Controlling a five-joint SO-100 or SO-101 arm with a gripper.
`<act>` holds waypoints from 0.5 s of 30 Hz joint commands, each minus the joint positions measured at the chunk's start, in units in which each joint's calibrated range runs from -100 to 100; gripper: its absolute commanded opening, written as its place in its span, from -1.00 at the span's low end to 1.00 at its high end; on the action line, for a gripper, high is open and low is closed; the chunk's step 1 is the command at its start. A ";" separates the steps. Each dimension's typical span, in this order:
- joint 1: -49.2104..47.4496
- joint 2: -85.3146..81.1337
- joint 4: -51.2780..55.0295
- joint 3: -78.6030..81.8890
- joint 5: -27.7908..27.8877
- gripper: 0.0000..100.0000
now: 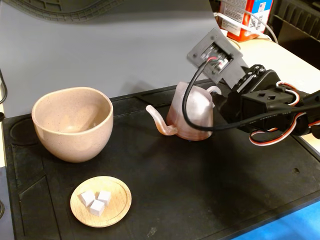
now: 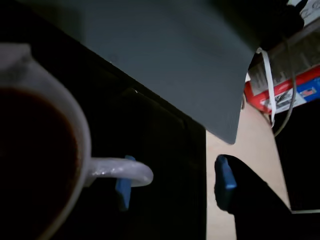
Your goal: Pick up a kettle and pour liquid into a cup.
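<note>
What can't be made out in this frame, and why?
- Gripper contact with the kettle handle: fixed view, arm and cable cover it; in the wrist view one blue fingertip sits behind the loop, touching or not unclear.
- Liquid level: wrist view, kettle cut off by the left edge, inside dark.
- Cup contents: fixed view, near wall hides the bottom.
- Red box label: both views, cropped, too small.

Black plastic arm (image 1: 270, 102), thick black cable, red-white-black servo wires, grey camera plate, pincer (image 2: 172, 182) with blue-tipped fingers (image 2: 225, 179)
</note>
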 commanded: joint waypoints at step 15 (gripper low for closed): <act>0.03 -0.58 -0.85 -3.07 1.65 -0.99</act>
